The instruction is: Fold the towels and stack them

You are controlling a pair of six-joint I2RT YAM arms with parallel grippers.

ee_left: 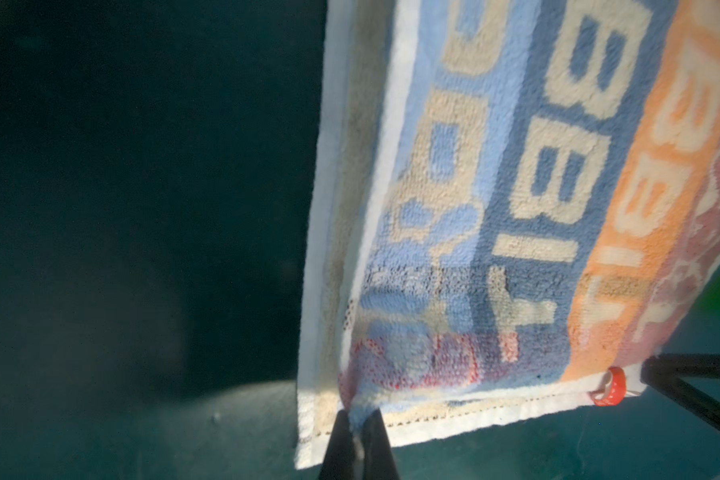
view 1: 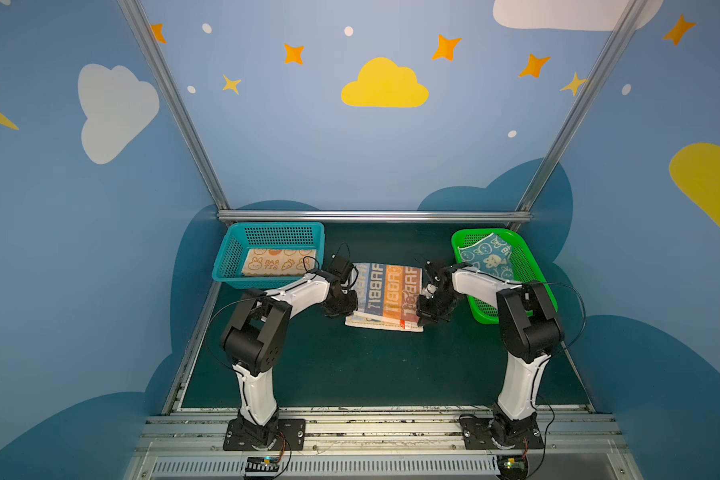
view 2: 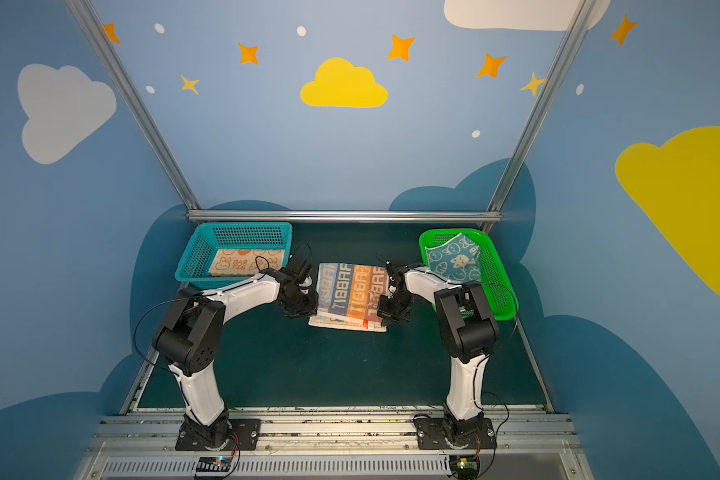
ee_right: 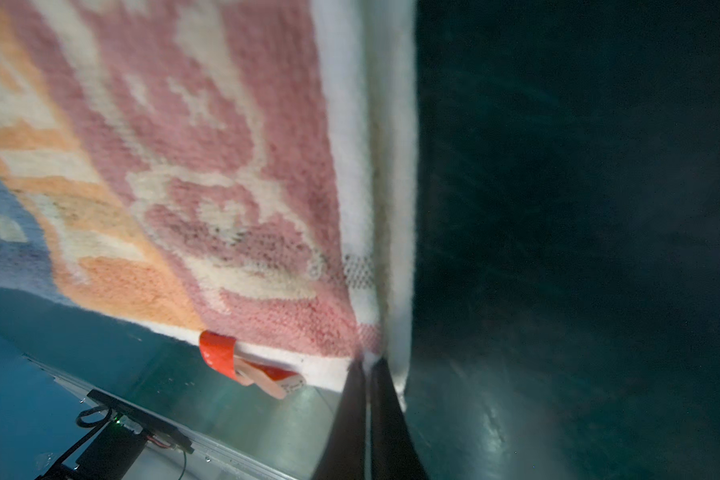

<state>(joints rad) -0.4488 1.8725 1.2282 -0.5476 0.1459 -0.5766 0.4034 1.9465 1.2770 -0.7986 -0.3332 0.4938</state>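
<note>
Striped towel [view 1: 385, 295]: lies on the dark green surface [view 1: 371, 365], just right of the teal basket [view 1: 225, 266] and slightly nearer the arm bases. It is doubled over, and a white hem of the lower layer shows along its near edge.

Left fingers [ee_left: 377, 440]: together, clamped on the near corner of the upper layer on the side facing the teal basket. Cloth is pinched between the 2 tips, above the lower hem.

Right fingers [ee_right: 385, 415]: together, clamped on the near corner farthest from the teal basket. A red tag loop [ee_right: 225, 353] hangs from the hem just beside them.

Containers: the teal basket holds 1 orange-cream towel [view 1: 277, 262], lying flat. The green basket [view 1: 533, 266], well right of the teal basket with the striped towel between them, holds 1 blue-cream towel [view 1: 489, 257], rumpled, with 1 corner raised toward the far rim.

Visibility: in both top views the wrist bodies cover the fingertips. The right arm hides the near part of the green basket. Both wrist views are soft, and the fingers are cut off at the frame edge.
</note>
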